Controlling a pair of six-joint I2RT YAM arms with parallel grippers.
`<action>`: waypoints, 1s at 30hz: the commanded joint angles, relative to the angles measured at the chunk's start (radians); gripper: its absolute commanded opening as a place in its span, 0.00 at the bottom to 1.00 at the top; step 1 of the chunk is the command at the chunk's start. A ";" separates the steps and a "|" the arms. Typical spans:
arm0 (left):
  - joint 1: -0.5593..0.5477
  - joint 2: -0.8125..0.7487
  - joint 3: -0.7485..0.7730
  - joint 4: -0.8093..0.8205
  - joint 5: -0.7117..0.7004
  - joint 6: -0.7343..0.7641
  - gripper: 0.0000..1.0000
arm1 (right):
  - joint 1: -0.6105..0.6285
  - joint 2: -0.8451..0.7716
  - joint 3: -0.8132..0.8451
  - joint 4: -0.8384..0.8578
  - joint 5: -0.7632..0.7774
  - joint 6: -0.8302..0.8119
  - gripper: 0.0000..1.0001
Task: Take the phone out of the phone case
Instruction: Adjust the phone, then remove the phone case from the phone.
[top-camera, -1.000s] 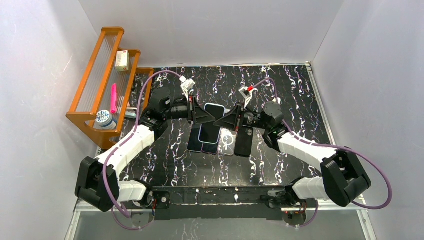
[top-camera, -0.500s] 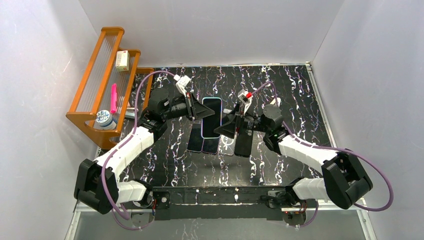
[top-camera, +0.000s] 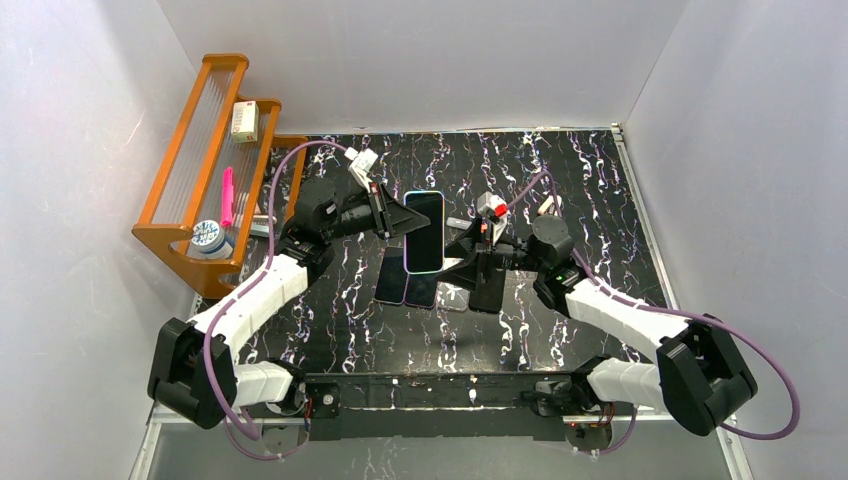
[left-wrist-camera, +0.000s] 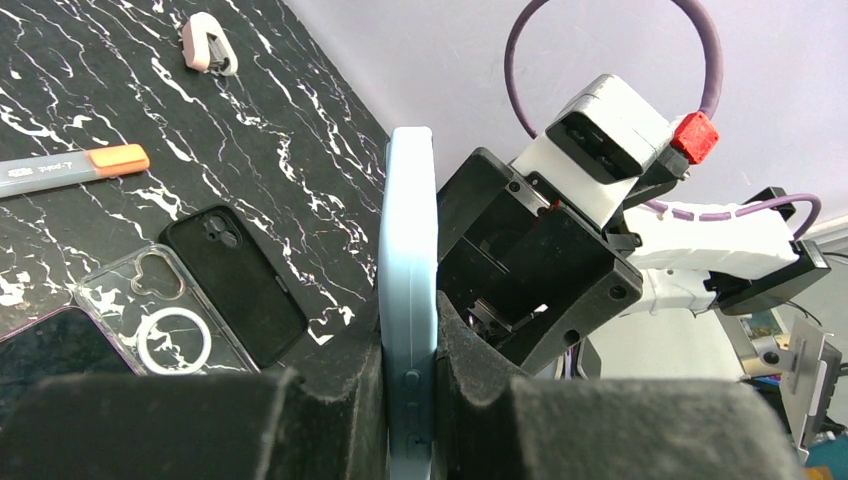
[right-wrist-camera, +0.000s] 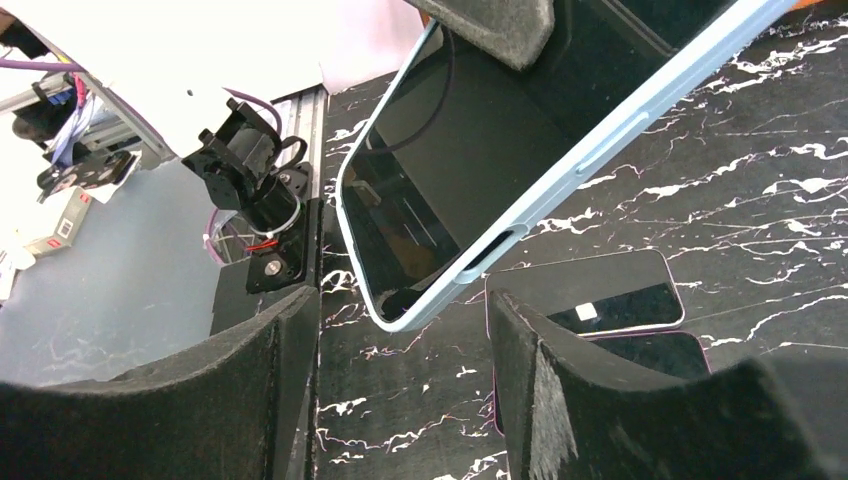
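Observation:
A phone in a light blue phone case (top-camera: 424, 232) hangs above the table, its dark screen facing up in the top view. My left gripper (top-camera: 400, 222) is shut on its long side; the left wrist view shows the case's edge (left-wrist-camera: 410, 250) pinched between both pads, and my left gripper (left-wrist-camera: 410, 400) holds it flat. My right gripper (top-camera: 457, 250) stands open just right of the phone's lower end. In the right wrist view the cased phone (right-wrist-camera: 470, 150) slants above my right gripper (right-wrist-camera: 400, 305), touching neither finger.
Two bare phones (top-camera: 405, 285), a clear case (top-camera: 455, 288) and a black case (top-camera: 487, 285) lie on the black marble table below the grippers. An orange-tipped pen (left-wrist-camera: 80, 165) lies further back. A wooden rack (top-camera: 215, 160) stands at the left wall.
My right gripper has opened, let go of the phone and moved a little lower. My left gripper has lifted the cased phone higher and turned it slightly.

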 joint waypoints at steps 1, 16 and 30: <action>0.002 -0.049 0.002 0.085 0.059 -0.008 0.00 | 0.004 -0.022 -0.010 0.044 -0.037 -0.056 0.69; 0.002 -0.041 0.013 0.133 0.131 -0.057 0.00 | 0.004 0.031 0.027 0.115 -0.182 -0.091 0.42; 0.002 -0.049 -0.003 0.142 0.148 -0.050 0.00 | 0.005 0.052 0.067 0.096 -0.223 -0.099 0.42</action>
